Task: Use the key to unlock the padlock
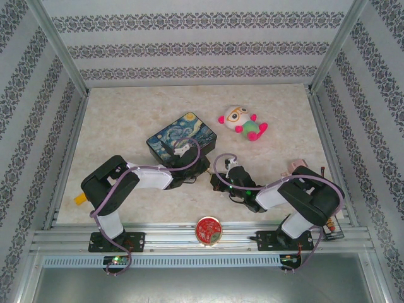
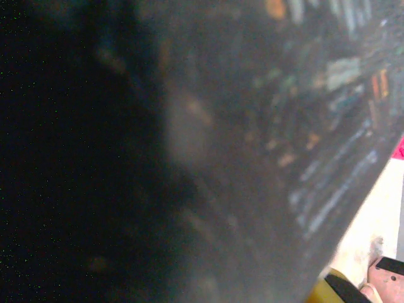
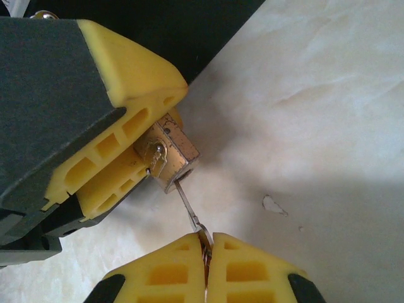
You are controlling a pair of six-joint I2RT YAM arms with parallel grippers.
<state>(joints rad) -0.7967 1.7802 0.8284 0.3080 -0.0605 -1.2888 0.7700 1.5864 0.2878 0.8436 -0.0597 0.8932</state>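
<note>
We're looking at the middle of the table (image 1: 126, 113), just off the near corner of the starry-night tin box (image 1: 183, 136), and both arms meet there. From the right wrist we see the left gripper (image 1: 197, 174) with its yellow fingers (image 3: 136, 82) closed part-way around the padlock (image 3: 175, 154), clamping the little brass body between them just above the marble top. The right gripper (image 3: 207, 251) comes in from below, pads pressed tight together on the key (image 3: 189, 208). Its thin silvery blade runs up at a slant and its tip meets the padlock's end face. We can't tell how deep it sits, nor whether the shackle is loose.

The tin box has its painted lid on, lying flat, so whatever is in it is hidden from us. Its dark side looms blurred and very close in the left wrist view. Beyond it, toward the far right of the table, the plush toy (image 1: 243, 123) lies well apart from the box. A round red disc (image 1: 208, 229) rests at the near edge between the two arm bases
</note>
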